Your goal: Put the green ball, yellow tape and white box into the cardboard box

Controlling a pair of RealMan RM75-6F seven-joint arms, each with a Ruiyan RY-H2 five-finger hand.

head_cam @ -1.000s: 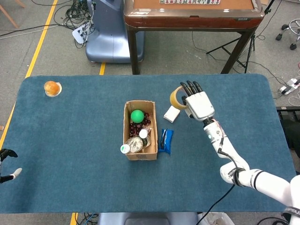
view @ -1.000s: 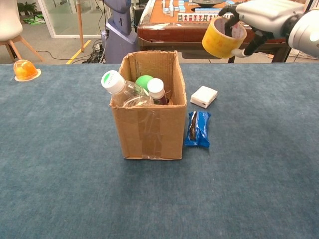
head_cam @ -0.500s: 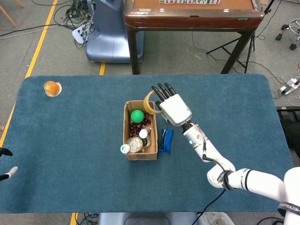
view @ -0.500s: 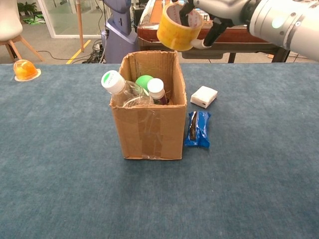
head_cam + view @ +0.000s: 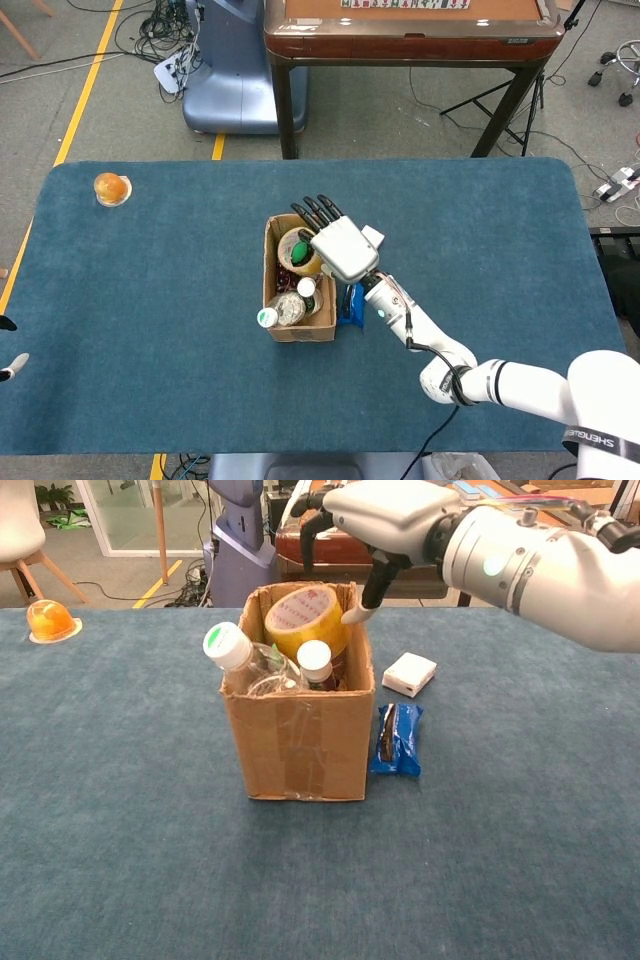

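Observation:
The yellow tape (image 5: pixel 305 620) lies tilted in the top of the cardboard box (image 5: pixel 300 742), its round face showing, also the yellow tape (image 5: pixel 299 250) from above. My right hand (image 5: pixel 385 515) hovers just over the box's back right corner, fingers spread and nothing in them; the thumb tip is close to the tape's edge. The green ball shows through the tape's hole in the head view. The white box (image 5: pixel 410 673) lies on the cloth right of the cardboard box, partly behind my right hand (image 5: pixel 337 248) in the head view. Only fingertips of my left hand (image 5: pixel 6 345) show at the table's left edge, apart and holding nothing.
A clear bottle (image 5: pixel 240 655) and a small white-capped bottle (image 5: pixel 315 660) stand inside the cardboard box. A blue snack packet (image 5: pixel 397 738) lies against its right side. An orange object (image 5: pixel 50 620) sits at the far left. A wooden table (image 5: pixel 410 30) stands beyond the blue cloth.
My right hand carried the yellow tape leftward from above the white box to over the cardboard box and let it go; the tape now rests inside, the green ball showing through its hole.

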